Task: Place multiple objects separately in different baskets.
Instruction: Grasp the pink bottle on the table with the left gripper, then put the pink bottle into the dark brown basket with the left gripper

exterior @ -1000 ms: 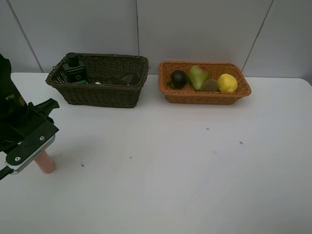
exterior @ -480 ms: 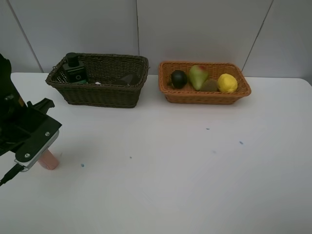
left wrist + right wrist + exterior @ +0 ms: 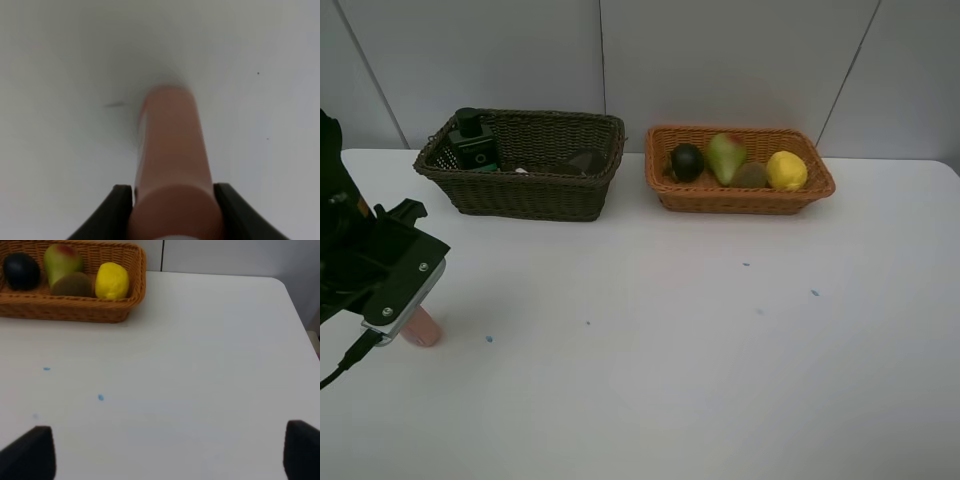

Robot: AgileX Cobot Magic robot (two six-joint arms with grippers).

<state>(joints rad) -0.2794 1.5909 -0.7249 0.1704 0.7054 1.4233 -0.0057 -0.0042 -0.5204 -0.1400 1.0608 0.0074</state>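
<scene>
Gripping the pink cylindrical plastic bottle [image 3: 172, 165] between both fingers of the left gripper [image 3: 172, 210], low on the white table [image 3: 670, 330], well in front of the dark brown woven wicker basket [image 3: 525, 190]. Best lifted straight up, kept upright, carried above the near rim, lowered beside the dark green bottle [image 3: 473, 142]. Right gripper [image 3: 165, 455] spread wide, idle, holding nothing.

The white counter [image 3: 720, 330] lies bare across its middle and right, an open way toward both baskets. The dark brown basket [image 3: 525, 178] and the light orange-tan basket [image 3: 738, 170] stand along the back wall with a narrow gap between them. A dark green bottle [image 3: 472, 142] rises above the brown basket's left corner.
</scene>
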